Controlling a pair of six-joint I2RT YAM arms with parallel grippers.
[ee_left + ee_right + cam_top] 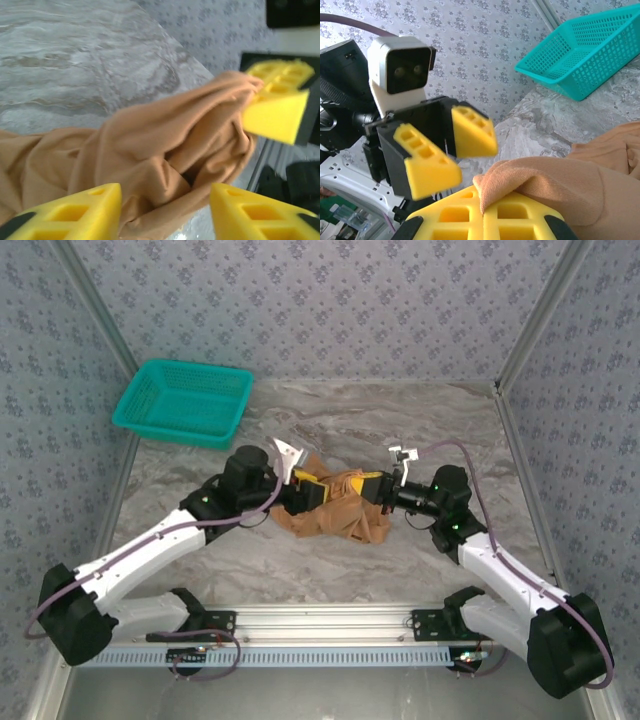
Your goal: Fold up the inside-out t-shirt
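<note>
Here, on grey marbled table [400, 420], left gripper [471, 159] gapes; right gripper [375, 486] pinches t-shirt [340, 512].

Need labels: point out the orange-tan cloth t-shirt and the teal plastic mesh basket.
orange-tan cloth t-shirt [335, 517]: top external view, crumpled middle.
teal plastic mesh basket [187, 400]: top external view, mesh floor.

Grey floral-patterned walls [320, 300] enclose a marbled grey tabletop [400, 420].

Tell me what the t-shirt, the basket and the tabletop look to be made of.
T-shirt: soft matte tan cloth, by its limp folds. Basket: teal moulded plastic, by its rigid mesh. Tabletop: grey marble-patterned surface, possibly a printed laminate.
</note>
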